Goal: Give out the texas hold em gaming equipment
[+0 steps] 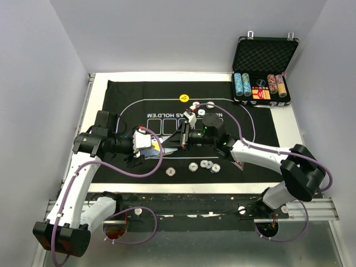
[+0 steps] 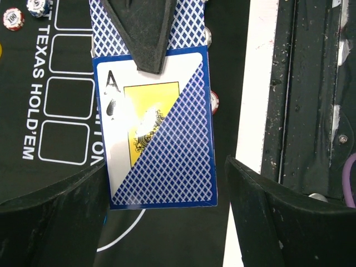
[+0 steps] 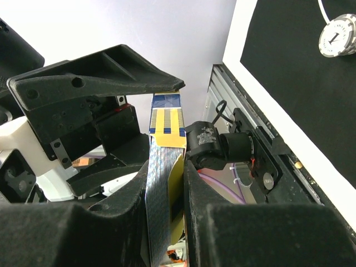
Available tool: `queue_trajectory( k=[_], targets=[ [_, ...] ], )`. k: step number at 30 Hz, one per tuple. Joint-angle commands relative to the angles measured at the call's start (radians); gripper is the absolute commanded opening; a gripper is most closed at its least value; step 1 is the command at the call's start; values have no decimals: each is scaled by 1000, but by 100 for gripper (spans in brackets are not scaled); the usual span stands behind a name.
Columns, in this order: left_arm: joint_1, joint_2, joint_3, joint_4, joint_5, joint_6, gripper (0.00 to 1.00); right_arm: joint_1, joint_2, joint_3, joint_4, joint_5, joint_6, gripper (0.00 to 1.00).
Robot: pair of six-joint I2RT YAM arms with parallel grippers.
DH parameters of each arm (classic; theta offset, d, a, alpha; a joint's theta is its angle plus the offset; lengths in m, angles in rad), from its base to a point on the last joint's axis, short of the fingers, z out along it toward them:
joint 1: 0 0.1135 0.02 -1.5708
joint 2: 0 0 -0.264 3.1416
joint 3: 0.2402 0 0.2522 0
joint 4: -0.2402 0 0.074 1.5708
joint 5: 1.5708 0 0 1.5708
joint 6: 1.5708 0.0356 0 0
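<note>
**Pack of cards hangs between two grippers, handover not yet secure**

The pack of cards [image 2: 167, 144] is off the table, above the near-left part of the black mat [image 1: 128, 94]. It hangs between the two arms. The right gripper [image 3: 166, 183] is clamped on it, one finger pressed to each flat side. The left gripper [image 2: 166, 167] is not grasping. Its jaws stand on either side of the pack's free end, one close against an edge and the other apart from it, with mat showing in the gap.

The front of the pack shows an ace half covered by blue lattice. I cannot tell whether that is one printed face or two cards lying askew.

Several things could go wrong from here:

- **One-sided contact:** the left jaws sit unevenly about the pack. If they shut, the near finger would likely meet it first and twist it in the right gripper's hold.
- **Early release:** if the right gripper lets go too soon, the pack could drop and scatter onto the chips [image 1: 193, 166] lying on the mat below.
- **Late release:** if both grippers hold while the arms part, the cards could bend or fan out.
- **Shallow grip:** a grip only at the very end of the pack may let loose cards slide out.
</note>
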Motion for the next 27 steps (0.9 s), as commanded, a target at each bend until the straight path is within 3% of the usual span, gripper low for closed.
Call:
queue_trajectory(
  k=[1, 10, 17, 21, 27],
  targets=[
    [-1, 27, 41, -57, 78, 22, 85, 5, 3, 55, 1, -22, -15, 14],
    [-1, 31, 31, -64, 77, 26, 74, 16, 23, 92, -19, -24, -24, 14],
    [19, 35, 60, -42, 106, -20, 51, 16, 19, 99, -39, -14, -25, 16],
    [39, 49, 72, -68, 163, -8, 40, 16, 17, 138, -109, -7, -59, 22],
    [39, 66, 92, -120, 160, 34, 28, 16, 0, 156, -194, 19, -99, 40]
  ],
)
